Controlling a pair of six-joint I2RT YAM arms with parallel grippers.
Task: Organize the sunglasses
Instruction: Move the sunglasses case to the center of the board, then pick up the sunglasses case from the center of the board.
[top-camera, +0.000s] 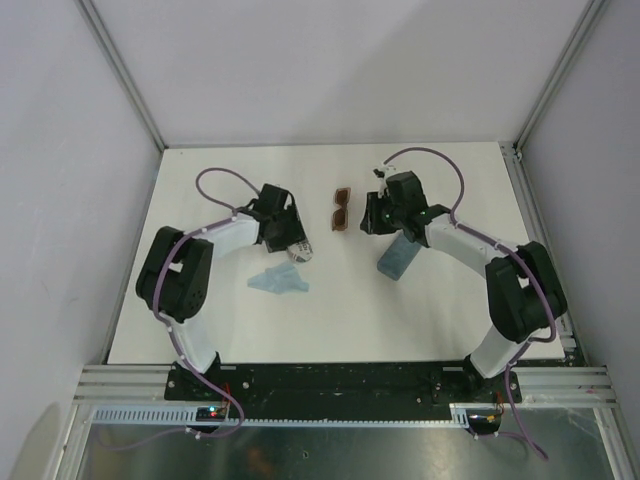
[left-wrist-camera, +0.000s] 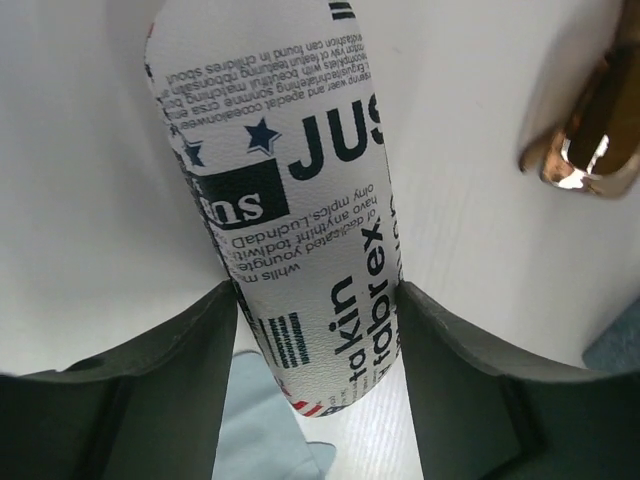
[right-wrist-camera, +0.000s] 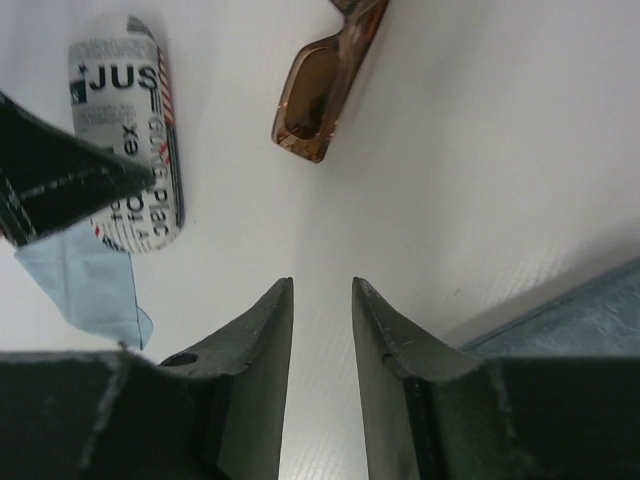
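Could squirt the rounded case (left-wrist-camera: 300, 230), pinched by the left gripper (left-wrist-camera: 315, 295), into the sunglasses (left-wrist-camera: 590, 140); right gripper (right-wrist-camera: 322, 285) parted, empty.

Left arm (top-camera: 185, 275) elbows out to 9 o'clock, left gripper (top-camera: 293, 240) jaws wide astride printed case (left-wrist-camera: 300, 200), grip unclear; right arm (top-camera: 505, 275) elbows to 3 o'clock, right gripper (right-wrist-camera: 322, 290) facing 9 o'clock, jaws narrowly parted, empty.

Brown sunglasses (right-wrist-camera: 322, 95) half past right wrist view's edge; newsprint case (top-camera: 302, 252) mostly under left claw (top-camera: 290, 240)
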